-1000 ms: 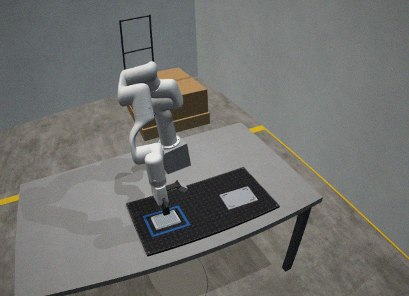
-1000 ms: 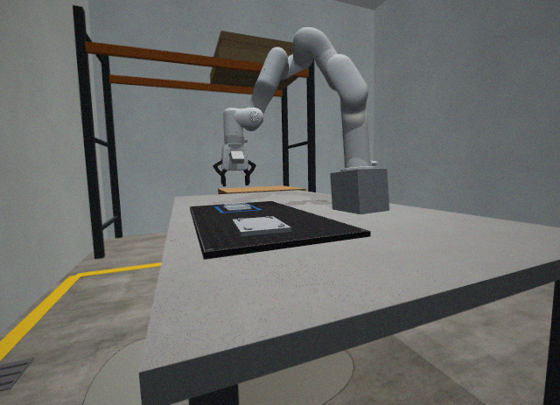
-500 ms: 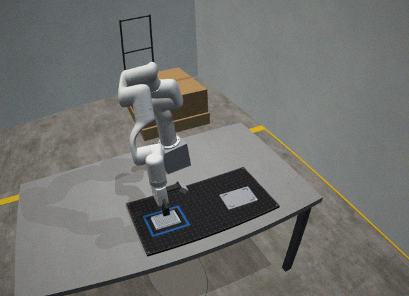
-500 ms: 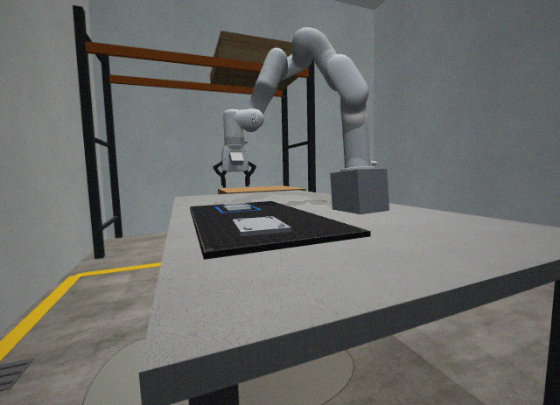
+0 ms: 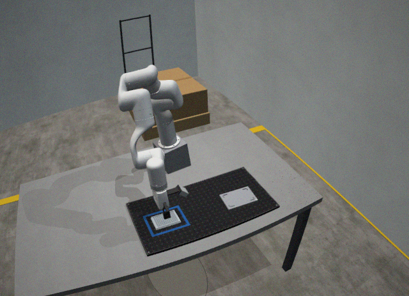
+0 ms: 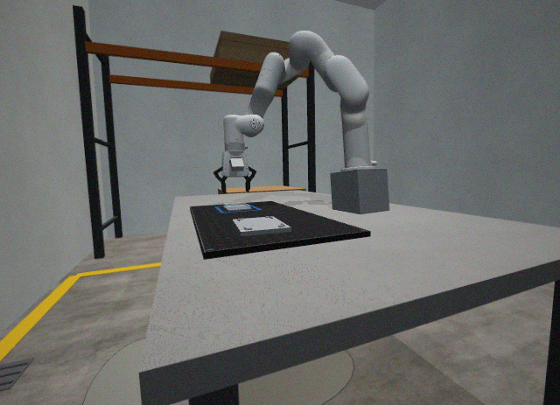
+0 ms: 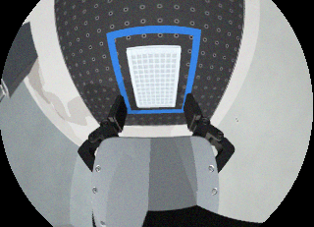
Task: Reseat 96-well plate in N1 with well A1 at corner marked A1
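The 96-well plate (image 5: 165, 221) lies flat inside the blue taped outline B1 (image 5: 185, 225) on the black perforated deck (image 5: 204, 208), well apart from the plate nest N1 (image 5: 238, 197), which holds nothing. From the top view one black finger of the gripper (image 5: 166, 214) crosses the plate's far edge and hides part of it. The plate's cut-off corner cannot be made out in any view; the wells read only as a fine white grid. In the exterior view the plate (image 6: 238, 206) is a thin pale sliver at the far end of the deck (image 6: 316, 231), and its wells are too small to tell. The marks on the nest (image 6: 261, 225) show only as small dark corner brackets; no lettering is legible.

The gripper (image 6: 234, 180) hangs above the plate with its fingers spread wide and nothing between them. In the wrist view the two black fingertips stand either side of the near short end of the plate (image 7: 153, 76), apart from it, and the grey gripper body fills the lower part of the picture.

The deck is matt black with a regular pattern of small holes. The table (image 5: 82, 253) has a speckled grey top with a curved front edge and dark legs. The arm is smooth white, on a grey block pedestal (image 5: 183, 154). Behind stand a black steel rack (image 6: 81, 121) with orange beams and brown cardboard boxes (image 5: 195, 98), partly hidden by the arm.
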`<move>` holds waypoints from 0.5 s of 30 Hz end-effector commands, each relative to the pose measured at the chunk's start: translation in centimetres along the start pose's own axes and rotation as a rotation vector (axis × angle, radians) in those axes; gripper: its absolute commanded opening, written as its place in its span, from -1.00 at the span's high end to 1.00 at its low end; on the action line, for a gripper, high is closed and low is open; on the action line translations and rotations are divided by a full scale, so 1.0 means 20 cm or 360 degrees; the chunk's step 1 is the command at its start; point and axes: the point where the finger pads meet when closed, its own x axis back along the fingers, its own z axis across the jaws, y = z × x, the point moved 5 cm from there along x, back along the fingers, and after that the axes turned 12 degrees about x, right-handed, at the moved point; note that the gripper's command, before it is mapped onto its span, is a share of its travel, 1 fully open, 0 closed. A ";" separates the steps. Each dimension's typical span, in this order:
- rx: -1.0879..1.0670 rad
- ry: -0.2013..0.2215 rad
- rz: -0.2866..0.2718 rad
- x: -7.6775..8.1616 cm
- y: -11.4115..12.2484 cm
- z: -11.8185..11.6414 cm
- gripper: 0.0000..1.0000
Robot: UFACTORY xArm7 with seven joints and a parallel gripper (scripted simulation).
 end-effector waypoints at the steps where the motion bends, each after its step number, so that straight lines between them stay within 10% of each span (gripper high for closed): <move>1: 0.0000 0.0006 -0.0004 -0.04 0.00 0.01 -1.00; 15: 0.0000 0.0006 -0.0004 -0.14 0.00 0.01 -1.00</move>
